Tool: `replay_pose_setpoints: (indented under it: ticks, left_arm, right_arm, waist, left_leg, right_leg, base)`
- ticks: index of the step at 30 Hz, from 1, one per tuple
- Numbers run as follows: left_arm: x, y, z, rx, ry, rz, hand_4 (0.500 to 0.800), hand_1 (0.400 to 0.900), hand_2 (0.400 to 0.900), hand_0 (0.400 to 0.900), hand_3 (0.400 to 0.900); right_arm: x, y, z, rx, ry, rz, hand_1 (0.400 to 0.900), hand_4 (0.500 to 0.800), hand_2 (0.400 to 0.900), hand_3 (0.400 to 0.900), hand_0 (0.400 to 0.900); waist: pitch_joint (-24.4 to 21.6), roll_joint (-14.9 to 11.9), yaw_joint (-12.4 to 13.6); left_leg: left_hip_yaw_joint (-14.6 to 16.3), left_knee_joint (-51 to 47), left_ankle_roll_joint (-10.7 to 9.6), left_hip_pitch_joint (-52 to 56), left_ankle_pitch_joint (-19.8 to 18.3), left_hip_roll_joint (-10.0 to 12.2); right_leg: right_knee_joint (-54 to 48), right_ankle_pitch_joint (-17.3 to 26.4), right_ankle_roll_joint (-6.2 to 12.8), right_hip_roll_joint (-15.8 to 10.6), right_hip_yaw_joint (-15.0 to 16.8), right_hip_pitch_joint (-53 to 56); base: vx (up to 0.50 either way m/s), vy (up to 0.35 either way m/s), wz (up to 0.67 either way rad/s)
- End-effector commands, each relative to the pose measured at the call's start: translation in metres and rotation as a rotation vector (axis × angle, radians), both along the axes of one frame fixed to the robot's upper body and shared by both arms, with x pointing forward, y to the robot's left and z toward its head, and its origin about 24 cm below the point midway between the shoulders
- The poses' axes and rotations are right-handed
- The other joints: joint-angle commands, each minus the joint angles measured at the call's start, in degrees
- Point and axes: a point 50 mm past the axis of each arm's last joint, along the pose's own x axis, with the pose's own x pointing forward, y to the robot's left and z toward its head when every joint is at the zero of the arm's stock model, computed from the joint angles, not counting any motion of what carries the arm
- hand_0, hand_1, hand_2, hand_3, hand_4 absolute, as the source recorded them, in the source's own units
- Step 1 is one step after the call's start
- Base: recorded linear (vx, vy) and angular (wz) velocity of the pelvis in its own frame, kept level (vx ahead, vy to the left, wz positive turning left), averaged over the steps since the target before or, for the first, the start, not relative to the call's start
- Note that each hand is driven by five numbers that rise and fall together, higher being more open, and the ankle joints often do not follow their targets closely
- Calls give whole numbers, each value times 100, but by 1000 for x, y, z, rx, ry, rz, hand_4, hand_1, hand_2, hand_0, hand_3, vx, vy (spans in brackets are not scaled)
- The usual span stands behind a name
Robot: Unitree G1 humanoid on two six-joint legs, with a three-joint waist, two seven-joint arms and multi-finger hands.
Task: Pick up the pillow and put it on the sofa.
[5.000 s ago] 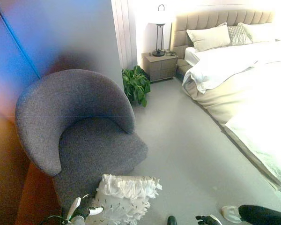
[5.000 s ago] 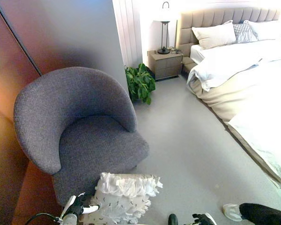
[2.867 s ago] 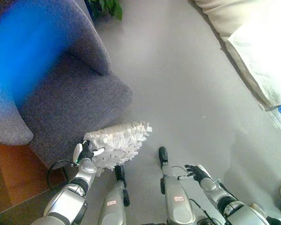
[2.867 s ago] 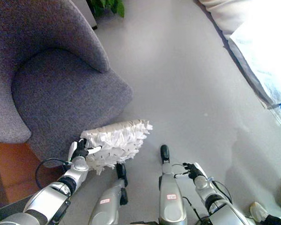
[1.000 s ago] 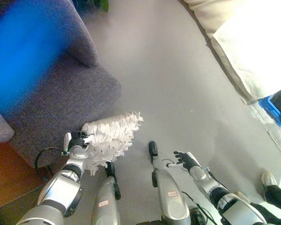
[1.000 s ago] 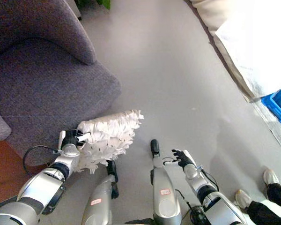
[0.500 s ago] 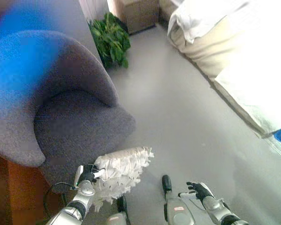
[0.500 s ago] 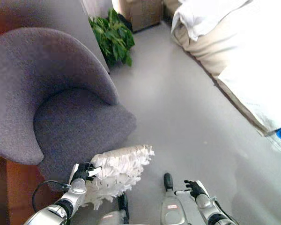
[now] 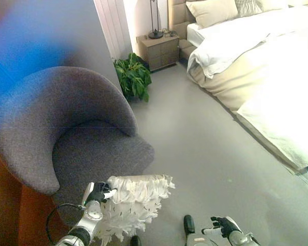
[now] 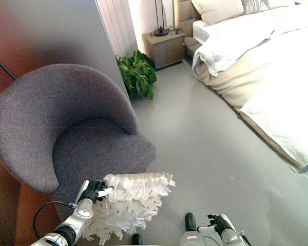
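View has lifted since a moment ago; pillow (image 10: 131,200) unchanged in grip.
Left hand (image 10: 92,191) clamped on its corner, before the sofa (image 10: 66,128); right hand (image 10: 219,223) loosely spread, empty.

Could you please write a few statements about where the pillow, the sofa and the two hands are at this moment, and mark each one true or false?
1. The left robot hand grips the white frilly pillow at its edge. True.
2. The pillow lies on the seat of the grey sofa. False: it is held in front of the sofa, below the seat.
3. The right robot hand also holds the pillow. False: it is apart, at the lower edge, holding nothing.
4. A green plant stands beyond the sofa. True.
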Motion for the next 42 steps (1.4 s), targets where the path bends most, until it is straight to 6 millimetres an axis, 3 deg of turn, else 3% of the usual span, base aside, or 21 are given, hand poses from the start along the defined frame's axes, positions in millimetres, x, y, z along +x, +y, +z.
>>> replay_pose_setpoints:
  ticks: [1, 12, 15, 25, 27, 29, 32, 42]
  left_arm:
    - [75, 49, 98, 163, -346, -15, 500, 400, 400, 400, 400]
    - [117, 84, 206, 225, -487, -56, 500, 400, 400, 400, 400]
    - [126, 90, 247, 231, -545, -69, 500, 400, 400, 400, 400]
    - [132, 109, 351, 265, -668, -45, 500, 400, 400, 400, 400]
    - [131, 112, 360, 283, -674, -31, 500, 400, 400, 400, 400]
    - [124, 125, 383, 314, -672, 17, 500, 400, 400, 400, 400]
    - [114, 141, 398, 313, -654, 92, 500, 400, 400, 400, 400]
    - [88, 179, 408, 354, -630, 301, 500, 400, 400, 400, 400]
  right_arm:
    - [-9, -13, 0, -46, 52, 19, 900, 800, 900, 900, 900]
    - [-21, -16, -3, -43, 102, 12, 900, 800, 900, 900, 900]
    - [-22, -18, -3, -43, 109, 11, 900, 800, 900, 900, 900]
    - [-29, -23, -4, -49, 149, -2, 900, 800, 900, 900, 900]
    - [-31, -23, -4, -48, 153, -4, 900, 800, 900, 900, 900]
    - [-34, -26, -4, -55, 161, -6, 900, 800, 900, 900, 900]
    - [-37, -27, -4, -60, 169, -11, 900, 800, 900, 900, 900]
    - [-50, -29, -6, -65, 197, -19, 900, 800, 900, 900, 900]
  waist:
    - [-322, -185, 86]
    - [-563, -150, 83]
    - [-624, -127, 76]
    - [-782, -41, 89]
    - [-793, -36, 93]
    - [-828, 0, 81]
    - [-856, 26, 77]
    - [-835, 61, 81]
  left_leg:
    - [147, 489, 414, -196, -350, -451]
    - [158, 384, 432, -35, -358, -451]
    - [154, 374, 430, -21, -361, -448]
    - [121, 290, 439, 20, -346, -484]
    - [117, 274, 439, 29, -343, -487]
    - [124, 254, 438, 28, -330, -494]
    - [132, 218, 437, 25, -315, -500]
    - [82, 73, 435, -28, -276, -550]
  right_leg:
    - [464, -819, 93, -46, -226, 414]
    - [368, -796, 139, -29, -274, 568]
    - [353, -786, 157, -19, -262, 577]
    - [292, -769, 202, 0, -265, 625]
    - [288, -771, 206, 4, -269, 631]
    - [282, -769, 221, 6, -276, 634]
    - [276, -774, 237, 9, -287, 631]
    - [243, -797, 273, 5, -380, 592]
  base:
    - [24, -18, 6]
    - [36, -24, 5]
    - [21, -16, 4]
    - [37, -6, 4]
    - [47, 2, 4]
    - [63, 3, 7]
    - [61, 7, 8]
    - [68, 25, 10]
